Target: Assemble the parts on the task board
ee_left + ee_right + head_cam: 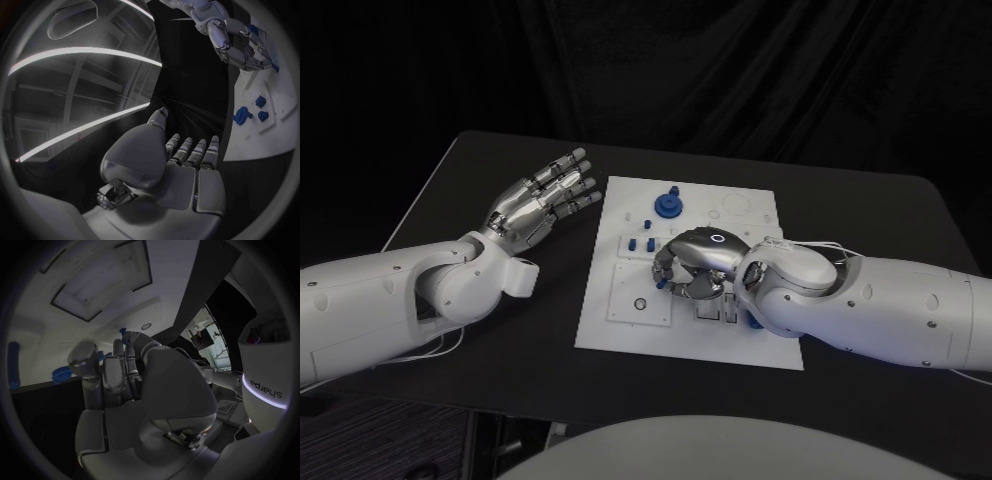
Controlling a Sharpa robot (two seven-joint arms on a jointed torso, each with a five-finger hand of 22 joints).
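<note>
Curling over the middle of the white board [632,330], right hand [692,265] nearest the blue pegs [640,243] just beside it; grasp impossible to tell. Hovering left of the board, left hand [542,205] open and empty.

Blue parts [671,205] stand on white task board [625,325] (mid-table).

A robotics lab or test studio. A matte black bench [877,210] stands before black curtains [733,70] that close off the whole background (a staged, controlled setup). On the bench lies a white task board [625,325] with cut-out slots and small blue parts [671,206], a purpose-made test fixture rather than household goods. The wrist views show an industrial ceiling with long strip lights [81,52] and recessed panels [103,282] overhead.
</note>
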